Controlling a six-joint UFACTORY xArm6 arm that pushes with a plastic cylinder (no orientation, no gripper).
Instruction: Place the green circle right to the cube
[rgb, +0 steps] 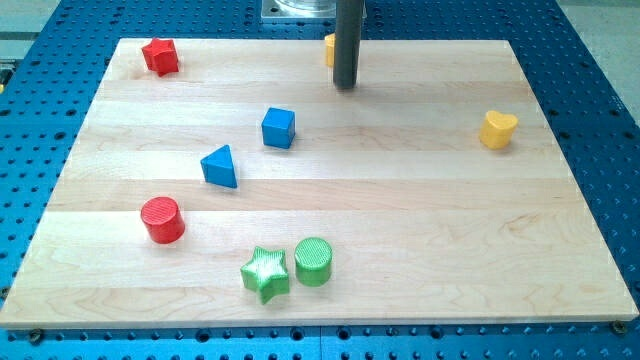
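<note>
The green circle (313, 261) stands near the view's bottom, touching or nearly touching a green star (265, 274) on its left. The blue cube (279, 127) sits above them, left of the board's middle. My tip (345, 85) is the lower end of a dark rod near the view's top centre. It is up and to the right of the blue cube and far from the green circle.
A blue triangle (220, 166) lies down-left of the cube. A red circle (162, 220) is at the left, a red star (160, 56) at the top left. A yellow heart (497, 130) is at the right. A yellow block (329, 49) is partly hidden behind the rod.
</note>
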